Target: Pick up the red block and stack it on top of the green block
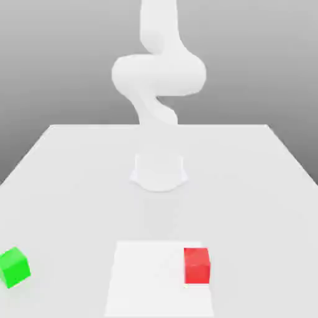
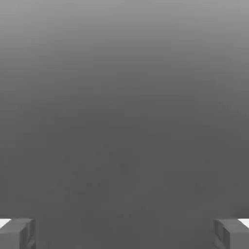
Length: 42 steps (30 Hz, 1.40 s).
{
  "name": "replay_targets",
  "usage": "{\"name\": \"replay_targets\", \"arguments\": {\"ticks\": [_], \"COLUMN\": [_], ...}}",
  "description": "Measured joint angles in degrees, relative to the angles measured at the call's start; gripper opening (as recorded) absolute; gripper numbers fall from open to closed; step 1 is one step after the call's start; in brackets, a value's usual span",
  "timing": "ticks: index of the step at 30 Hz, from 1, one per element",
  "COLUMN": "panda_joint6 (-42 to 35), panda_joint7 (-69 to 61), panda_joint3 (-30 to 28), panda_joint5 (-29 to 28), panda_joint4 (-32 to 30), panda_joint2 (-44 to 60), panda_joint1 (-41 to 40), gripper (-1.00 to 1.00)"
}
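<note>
Red block (image 1: 197, 266): nearest the exterior camera, resting on the bench toward the exterior view's right. It sits on the edge of a brighter white square patch (image 1: 149, 273), upright and square to it, with nothing touching it.
Green block (image 1: 14, 267): also near the front, at the far edge on the exterior view's left, well apart from the red block and turned slightly.
Bench (image 1: 248, 180): plain white, with open surface between the two blocks.
Arm (image 1: 158, 74): farther back, rising from its base behind the patch and folded high above the bench.
End effector (image 2: 124, 233): in the hand view its two fingertips (image 2: 17, 233) stand wide apart at the frame's lower corners with nothing between them, facing only grey.
Step in hand: judged as the reach toward the red block, not yet begun.
Doing it well: bring the hand directly over the red block, line the fingers up with two opposite flat faces, keep them spread, and descend straight so neither tip nudges the block before closing.
</note>
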Motion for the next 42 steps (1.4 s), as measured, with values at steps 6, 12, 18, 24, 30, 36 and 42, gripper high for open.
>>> {"name": "replay_targets", "arguments": {"ticks": [6, 12, 18, 24, 30, 36, 42], "panda_joint6": [6.9, 13.6, 20.3, 28.9, 33.9, 31.5, 22.6], "panda_joint7": [2.2, 4.8, 8.1, 11.5, 12.9, 12.2, 8.7], "panda_joint3": [2.1, 4.2, 6.0, 4.9, 3.1, 3.9, 2.1], "panda_joint5": [0.5, 0.5, -0.5, -3.5, -5.2, -4.4, -0.5], "panda_joint4": [-6.0, -11.8, -17.6, -19.6, -18.8, -19.2, -18.2], "panda_joint2": [12.9, 25.3, 37.8, 50.3, 56.2, 53.4, 45.5], "panda_joint1": [0.7, 1.4, 2.6, 4.2, 5.6, 5.0, -0.2], "gripper": [0.0, 0.0, 0.0, 0.0, -1.0, -1.0, -1.0]}}
